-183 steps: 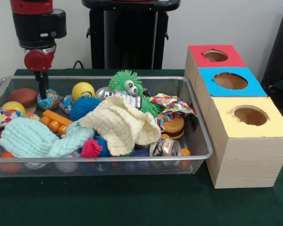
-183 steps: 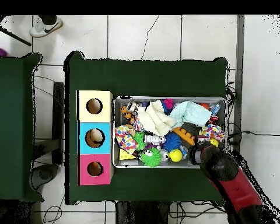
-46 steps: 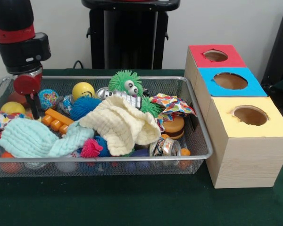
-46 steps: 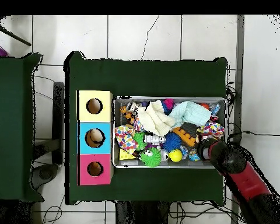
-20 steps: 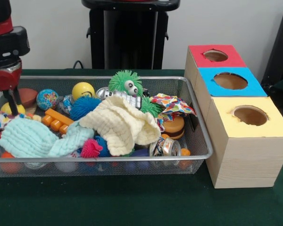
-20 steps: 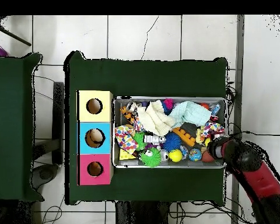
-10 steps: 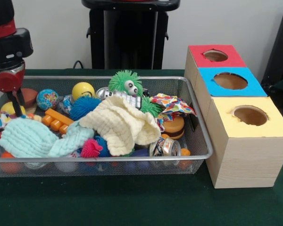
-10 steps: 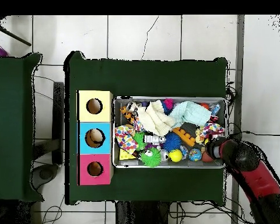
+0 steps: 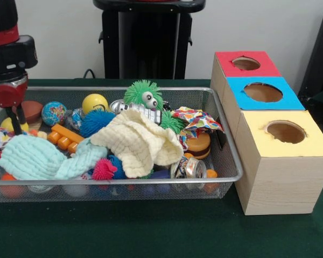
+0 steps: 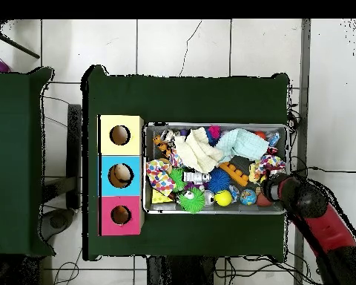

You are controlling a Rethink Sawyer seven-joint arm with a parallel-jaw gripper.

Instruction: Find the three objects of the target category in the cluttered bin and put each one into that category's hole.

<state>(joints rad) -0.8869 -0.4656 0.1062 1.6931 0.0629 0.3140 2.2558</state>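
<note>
While you look across the surface [image 9: 151, 231], you see that a dark green cloth covers it, and the cluttered bin [image 9: 226, 145] stands on this cloth with three wooden boxes just beside its right end in the front view. The boxes have a red top [image 9: 246, 63], a blue top [image 9: 264, 92] and a yellow top [image 9: 286, 132], each with one round hole. Behind the surface you see a pale wall and a black stand [image 9: 148, 37]. From overhead, the floor [image 10: 181, 44] is of light tiles, and a second green surface [image 10: 14, 163] stands apart on the side of the boxes. The gripper [image 9: 17, 119] hangs at the left end of the bin in the front view, near a yellow ball [image 9: 11, 123] and a brown ball [image 9: 30, 110]. You cannot tell how far the fingers are open, or whether they hold something.
</note>
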